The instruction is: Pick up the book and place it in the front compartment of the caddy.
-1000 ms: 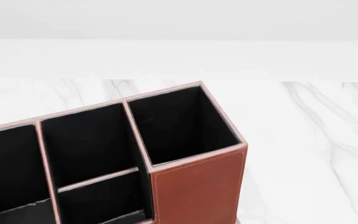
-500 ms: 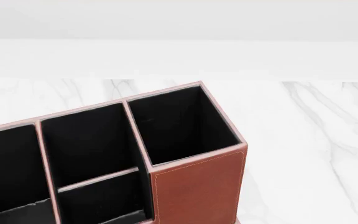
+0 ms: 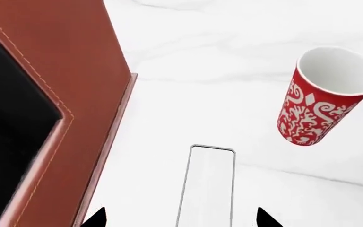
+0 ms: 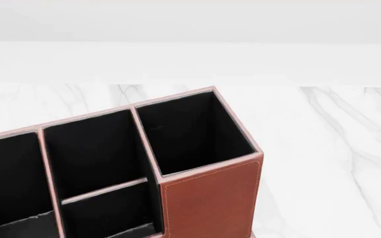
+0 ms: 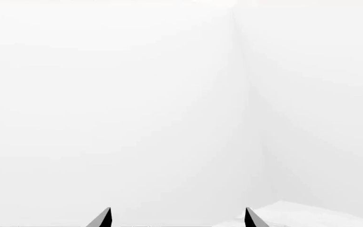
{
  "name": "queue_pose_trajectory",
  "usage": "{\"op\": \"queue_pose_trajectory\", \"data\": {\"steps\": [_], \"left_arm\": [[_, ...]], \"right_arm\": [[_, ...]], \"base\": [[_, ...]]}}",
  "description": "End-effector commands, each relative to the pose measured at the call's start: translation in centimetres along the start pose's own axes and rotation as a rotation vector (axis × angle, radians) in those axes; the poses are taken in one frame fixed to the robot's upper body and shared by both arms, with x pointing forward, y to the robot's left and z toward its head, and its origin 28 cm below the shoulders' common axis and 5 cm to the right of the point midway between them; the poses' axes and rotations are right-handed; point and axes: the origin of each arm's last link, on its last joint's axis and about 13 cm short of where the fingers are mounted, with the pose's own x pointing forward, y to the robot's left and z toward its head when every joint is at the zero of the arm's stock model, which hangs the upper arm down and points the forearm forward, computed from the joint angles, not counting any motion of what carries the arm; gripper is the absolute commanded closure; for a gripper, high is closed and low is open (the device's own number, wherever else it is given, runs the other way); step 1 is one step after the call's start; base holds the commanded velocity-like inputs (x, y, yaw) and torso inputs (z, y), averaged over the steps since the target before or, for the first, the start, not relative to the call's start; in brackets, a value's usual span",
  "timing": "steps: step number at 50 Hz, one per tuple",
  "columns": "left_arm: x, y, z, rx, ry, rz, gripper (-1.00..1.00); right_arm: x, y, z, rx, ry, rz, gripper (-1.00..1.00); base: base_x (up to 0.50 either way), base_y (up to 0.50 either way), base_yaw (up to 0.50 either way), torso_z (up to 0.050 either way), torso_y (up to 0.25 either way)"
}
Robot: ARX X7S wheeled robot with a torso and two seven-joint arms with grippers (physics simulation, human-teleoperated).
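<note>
The book [image 3: 211, 184] shows only in the left wrist view, edge-on: a narrow white strip of page edges with thin dark outlines, on the white marble beside the caddy's wall [image 3: 55, 71]. My left gripper [image 3: 181, 218] is open; its black fingertips [image 3: 97, 218] stand apart on either side of the book without touching it. In the head view the reddish-brown caddy [image 4: 210, 198] shows its black-lined pockets; the front compartment [image 4: 91, 153] is the middle one in front of the low crossbar [image 4: 104, 191]. My right gripper [image 5: 176, 217] is open and empty, facing a plain white wall.
A red-and-white patterned mug [image 3: 323, 99] stands on the marble past the book, away from the caddy. The square end pocket [image 4: 190, 134] and a shallow pocket [image 4: 111, 215] flank the front compartment. A white wall runs behind the marble table [image 4: 323, 148].
</note>
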Motion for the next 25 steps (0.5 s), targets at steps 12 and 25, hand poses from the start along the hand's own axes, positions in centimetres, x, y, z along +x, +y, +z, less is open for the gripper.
{"op": "queue_pose_trajectory", "data": {"steps": [12,25], "left_arm": [[1.4,-0.9,-1.1,-0.031,0.035,-0.067,-1.00],[2.2,-1.0,-2.4,-0.057,0.100,-0.088,-1.00]], "right_arm": [[0.1,-0.1,0.1,-0.023,-0.019,0.020,-1.00],[0.1,0.0,0.2,-0.020,-0.027,0.029,-1.00]], "base": [[0.00,0.00,0.00,0.000,0.000],[0.00,0.00,0.00,0.000,0.000]]}}
